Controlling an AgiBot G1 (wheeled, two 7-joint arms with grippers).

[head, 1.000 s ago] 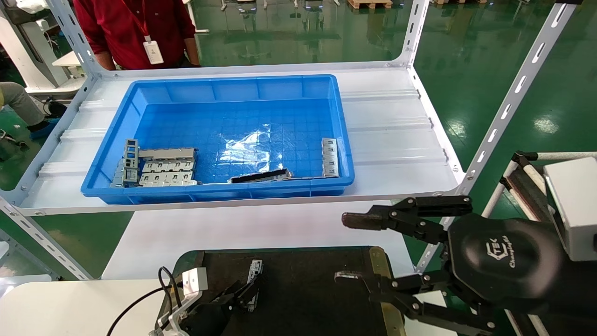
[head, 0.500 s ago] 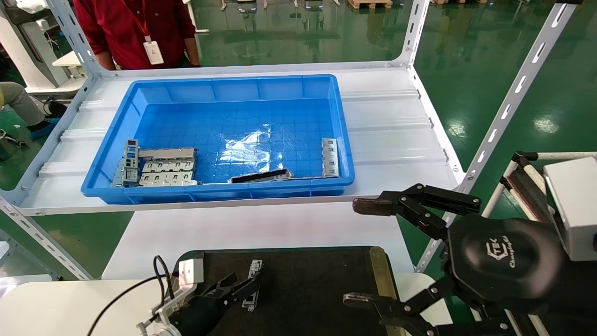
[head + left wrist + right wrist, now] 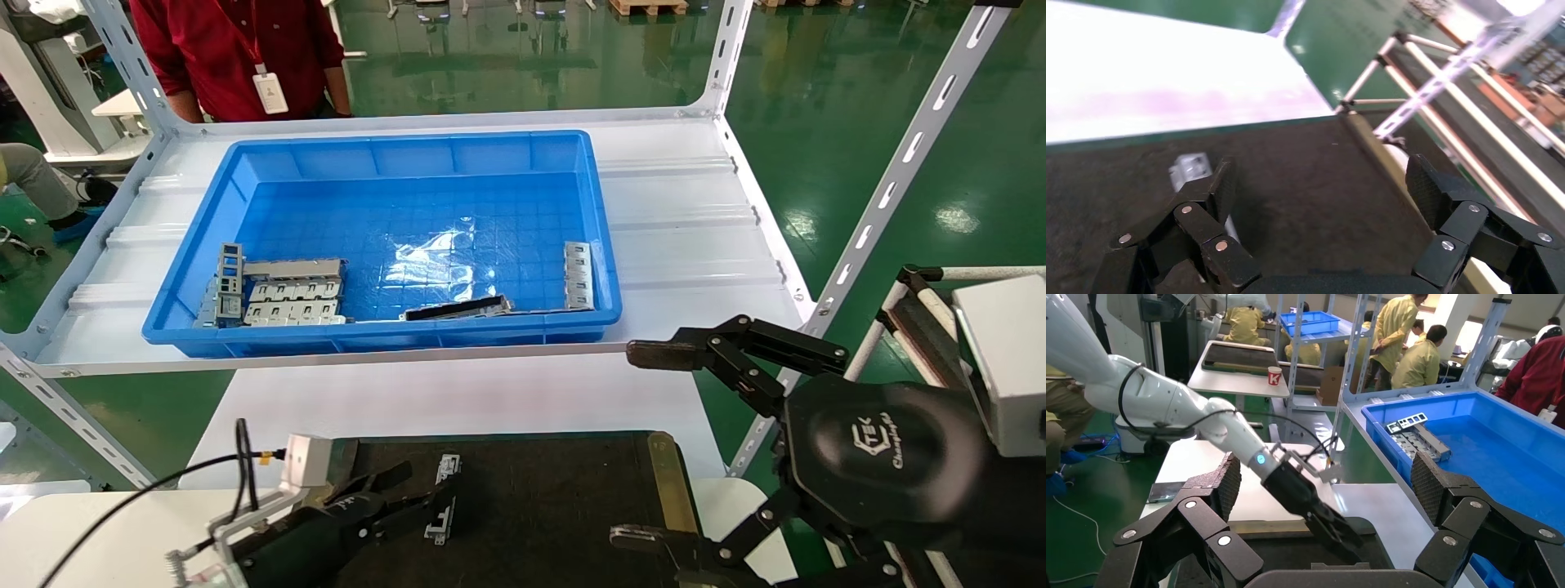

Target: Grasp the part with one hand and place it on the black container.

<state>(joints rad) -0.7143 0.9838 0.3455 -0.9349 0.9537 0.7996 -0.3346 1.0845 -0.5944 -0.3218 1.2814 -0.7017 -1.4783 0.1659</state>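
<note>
Overhead, one bracket (image 3: 442, 498) already lies on the black tray (image 3: 556, 490), long axis running away from the robot, well below the spread, empty left gripper (image 3: 421, 494). Another bracket (image 3: 578, 275) waits in the blue bin (image 3: 392, 155), nearer the right gripper (image 3: 645, 445), gaping wide and empty. Left wrist: bracket (image 3: 1190, 168) beside one finger (image 3: 1222, 190). Right wrist: spread fingers (image 3: 1430, 484) face the bin (image 3: 1511, 425).

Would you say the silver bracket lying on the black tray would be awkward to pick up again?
Probably somewhat. The part looks like thin sheet metal, so likely light and stiff. It lies flat on the black container, leaving little edge to pinch. The mat-like surface may stop it sliding.
</note>
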